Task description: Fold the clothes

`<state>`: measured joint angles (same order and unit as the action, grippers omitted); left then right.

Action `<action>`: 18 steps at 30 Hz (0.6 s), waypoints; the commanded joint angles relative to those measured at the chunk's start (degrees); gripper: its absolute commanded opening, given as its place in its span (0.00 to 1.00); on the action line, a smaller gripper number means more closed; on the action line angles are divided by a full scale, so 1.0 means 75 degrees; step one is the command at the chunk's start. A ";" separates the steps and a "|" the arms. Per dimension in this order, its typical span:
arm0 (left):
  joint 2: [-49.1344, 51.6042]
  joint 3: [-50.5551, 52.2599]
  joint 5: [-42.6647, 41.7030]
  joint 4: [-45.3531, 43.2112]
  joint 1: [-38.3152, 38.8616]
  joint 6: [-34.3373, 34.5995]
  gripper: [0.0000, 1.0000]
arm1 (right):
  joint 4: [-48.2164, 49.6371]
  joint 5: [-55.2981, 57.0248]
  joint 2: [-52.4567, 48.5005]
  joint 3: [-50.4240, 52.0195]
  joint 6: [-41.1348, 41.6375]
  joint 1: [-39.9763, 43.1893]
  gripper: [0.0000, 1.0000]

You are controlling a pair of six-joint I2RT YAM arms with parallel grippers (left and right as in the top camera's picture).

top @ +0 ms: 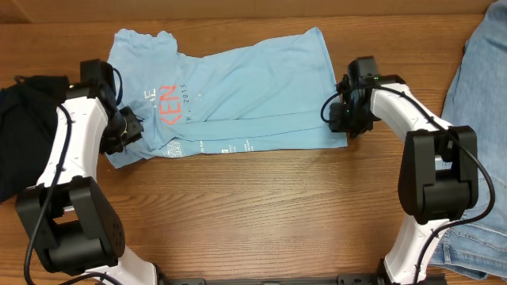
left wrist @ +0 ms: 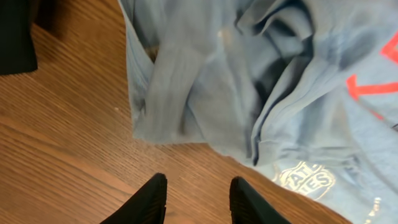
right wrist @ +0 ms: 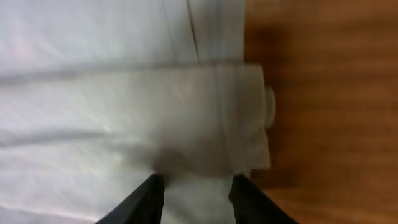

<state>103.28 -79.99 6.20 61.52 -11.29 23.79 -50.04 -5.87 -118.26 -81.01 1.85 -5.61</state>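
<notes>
The clothes, a light blue T-shirt [top: 238, 87] with coral-red lettering [top: 166, 95], lie across the back of the table with the lower edge folded up in a long band. My left gripper [top: 131, 131] is at the shirt's left end by the bunched sleeve. In the left wrist view it [left wrist: 198, 180] stands open over bare wood, just short of the sleeve edge [left wrist: 161, 99], with nothing between the fingers. My right gripper [top: 342, 119] is at the shirt's right hem. In the right wrist view it [right wrist: 197, 180] is open, with the folded hem [right wrist: 205, 112] lying under and ahead of the fingertips.
A black garment pile [top: 24, 127] lies at the far left, close behind my left arm. Faded jeans [top: 475, 79] cover the right edge of the wooden table [top: 261, 206]. Bare wood runs along the front below the shirt.
</notes>
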 commanded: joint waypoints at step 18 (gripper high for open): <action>0.0064 0.0321 0.0000 0.0029 0.0009 -0.0090 0.37 | -0.1871 -0.1017 -0.0466 0.0650 -0.0175 0.0192 0.04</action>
<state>103.28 -77.97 6.22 61.71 -11.29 23.79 -63.05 -12.71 -118.08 -78.63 0.80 -4.12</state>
